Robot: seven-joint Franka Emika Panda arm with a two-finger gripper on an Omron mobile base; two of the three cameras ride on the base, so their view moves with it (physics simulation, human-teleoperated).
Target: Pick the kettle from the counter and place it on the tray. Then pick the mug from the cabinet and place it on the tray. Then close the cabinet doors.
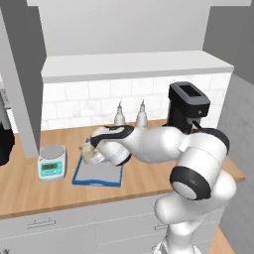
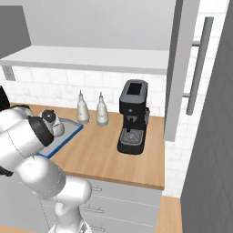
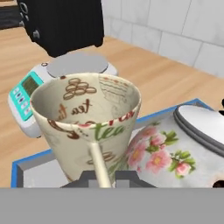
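With our gripper (image 3: 105,180) closed on the cream patterned mug (image 3: 87,127), we should lower it upright onto the blue-rimmed grey tray (image 1: 97,175), clear of the floral white kettle (image 3: 175,157).

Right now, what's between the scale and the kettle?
The mug, held over the blue-rimmed tray. In the hand view it stands between the scale behind it and the floral kettle right beside it.

The mug (image 1: 88,152) is held over the tray (image 1: 97,173) on the counter (image 1: 30,191). A scale (image 1: 52,162) is set at nine o'clock of the tray.
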